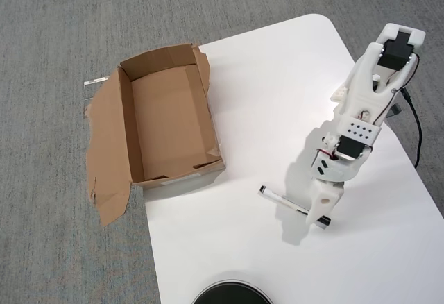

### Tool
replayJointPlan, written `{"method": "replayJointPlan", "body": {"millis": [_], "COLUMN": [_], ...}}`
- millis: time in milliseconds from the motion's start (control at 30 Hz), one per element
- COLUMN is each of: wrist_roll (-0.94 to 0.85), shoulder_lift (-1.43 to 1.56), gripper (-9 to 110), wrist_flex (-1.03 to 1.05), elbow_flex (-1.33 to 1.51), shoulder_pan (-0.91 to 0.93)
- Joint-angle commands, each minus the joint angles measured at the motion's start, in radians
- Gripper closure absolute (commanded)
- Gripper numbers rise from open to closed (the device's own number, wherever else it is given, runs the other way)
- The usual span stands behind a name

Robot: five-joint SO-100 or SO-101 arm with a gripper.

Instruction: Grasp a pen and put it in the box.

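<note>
The pen (281, 200), slim and white with dark ends, lies slanted on the white table (257, 82) in the overhead view. My gripper (320, 212) points down over the pen's right end and covers that part. The white arm hides the jaws from above, so I cannot tell their state or whether they hold the pen. The box (170, 127), open brown cardboard with torn flaps, stands empty at the table's left edge, well to the left of the pen.
A black round object (231, 294) shows at the bottom edge of the table. The arm's base (392, 47) and a black cable (416, 127) are at the right. Grey carpet (62, 33) surrounds the table.
</note>
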Motion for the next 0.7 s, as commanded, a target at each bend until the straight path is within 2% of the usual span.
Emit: {"method": "replayJointPlan", "body": {"millis": [0, 167, 467, 667], "wrist_roll": [-0.157, -0.352, -0.377, -0.378], "shoulder_lift": [-0.017, -0.014, -0.025, -0.028], "gripper": [67, 67, 67, 67], "wrist_flex": [0.029, 0.198, 0.574, 0.607], "elbow_flex": [-0.007, -0.070, -0.258, -0.312], "shoulder_pan": [0.044, 0.119, 0.171, 0.157]}}
